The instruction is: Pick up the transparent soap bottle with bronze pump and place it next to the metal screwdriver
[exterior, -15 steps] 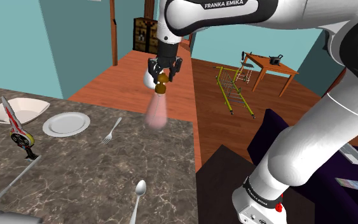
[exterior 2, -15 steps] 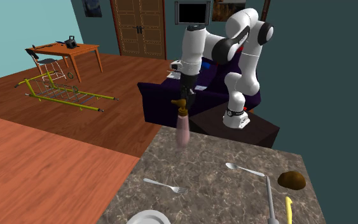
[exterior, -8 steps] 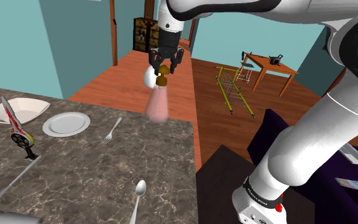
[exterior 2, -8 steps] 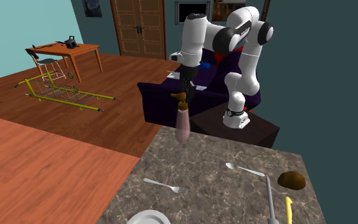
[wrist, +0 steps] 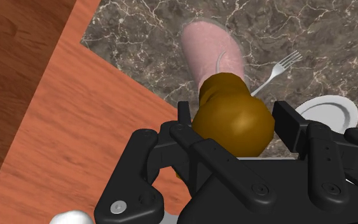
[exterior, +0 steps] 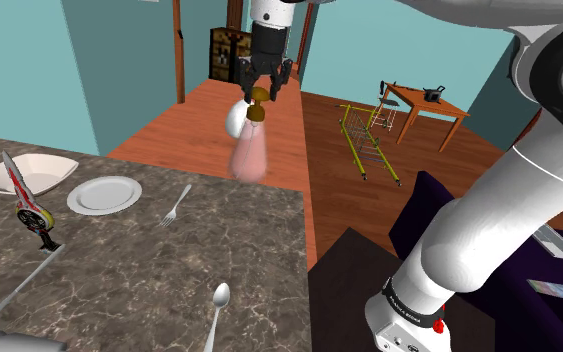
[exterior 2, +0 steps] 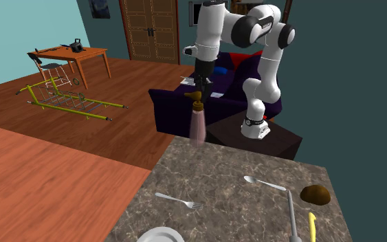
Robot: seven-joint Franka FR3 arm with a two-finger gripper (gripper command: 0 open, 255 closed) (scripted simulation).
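Soap bottle (exterior: pixel 249 152) (exterior 2: pixel 198 128) (wrist: pixel 212 53), see-through with a pinkish tint, hangs upright from the end effector (exterior: pixel 259 92) (exterior 2: pixel 200 93) (wrist: pixel 234 122), whose two black fingers (wrist: pixel 289 125) are closed around the bronze pump (exterior: pixel 256 101) (exterior 2: pixel 196 100) (wrist: pixel 233 121) at its top. In the wrist view the pump head sits clasped between the fingers, and the bottle body points down at the dark marbled tabletop (exterior: pixel 149 285) (exterior 2: pixel 240 210) (wrist: pixel 139 25), close to its corner beside the wooden floor (wrist: pixel 37 108). In the shoulder view the bottle is over the far edge of the tabletop, and its base appears to be off the surface. A fork (exterior: pixel 175 205) (exterior 2: pixel 179 201) (wrist: pixel 283 66) lies just nearer than the bottle and towards the shoulder view's left, with a white plate (exterior: pixel 104 195) (exterior 2: pixel 161 236) (wrist: pixel 329 114) further left. A spoon (exterior: pixel 218 303) (exterior 2: pixel 264 183) lies at the near edge in the shoulder view. The grey metal screwdriver (exterior: pixel 14 285) (exterior 2: pixel 291 216) lies at the near left of the shoulder view, well apart from the bottle.
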